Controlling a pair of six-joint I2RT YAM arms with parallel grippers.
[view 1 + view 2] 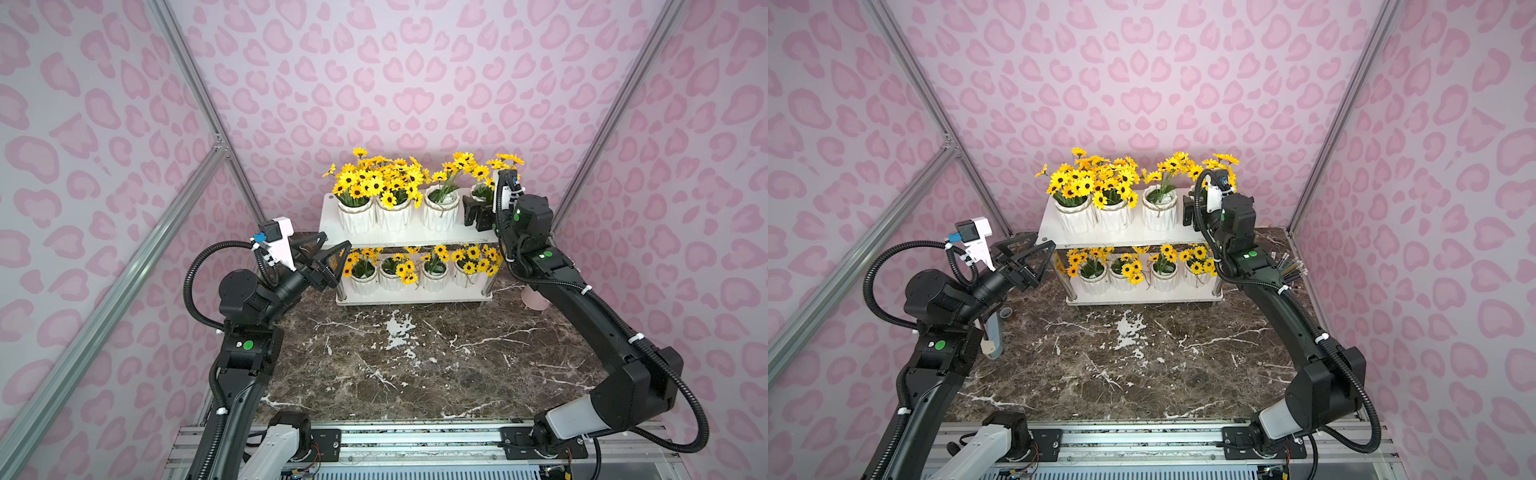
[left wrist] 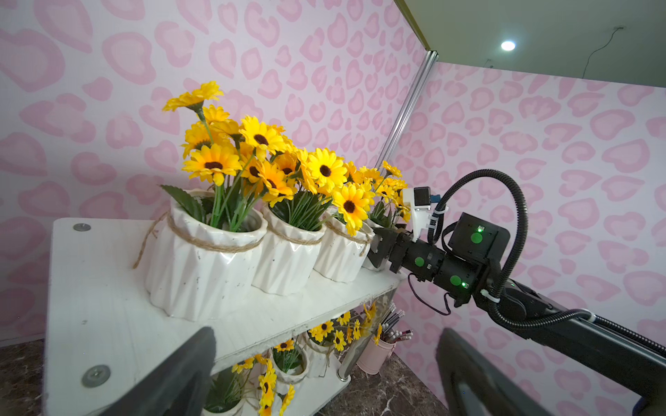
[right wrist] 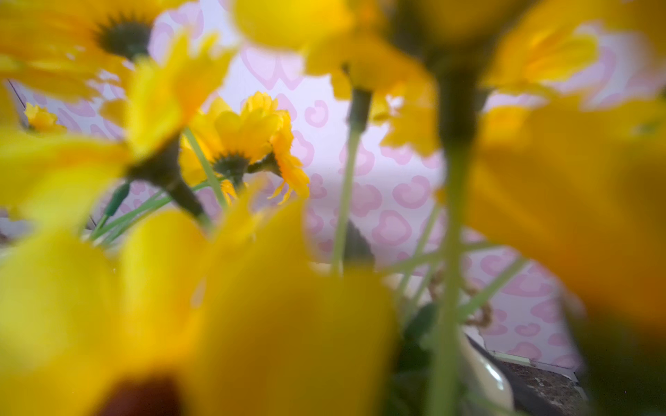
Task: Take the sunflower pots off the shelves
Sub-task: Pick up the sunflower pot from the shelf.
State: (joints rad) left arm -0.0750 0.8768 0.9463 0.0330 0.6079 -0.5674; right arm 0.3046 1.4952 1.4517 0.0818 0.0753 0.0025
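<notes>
Closest in, at 6 o'clock, is the metal rail [image 1: 415, 440] where both arms are fixed. Next comes the dark stone table [image 1: 415, 365]. No pot stands on it, so the job looks hardly begun.

At about 9 o'clock the left gripper [image 1: 337, 242] hangs by the end of the shelves [image 1: 328, 226]. Its jaws are wide and hold nothing. It looks ready to take a pot from that end.

At 12 o'clock all eight sunflower pots [image 1: 355, 216] sit on the shelves, four on top and four below. They are packed close together, so starting at the ends likely gives the most room.

At about 2 o'clock the right gripper [image 1: 475, 215] is low beside the end pot [image 1: 482, 192] on the top shelf. Its jaws are wide, not squeezing. I cannot tell if they touch it. It probably aims low because the pot is hard and the flowers [image 3: 248, 137] are floppy.

A pink bucket [image 1: 536, 300] peeks out behind that arm. Farthest back is the pink spotted wall [image 1: 415, 83].
</notes>
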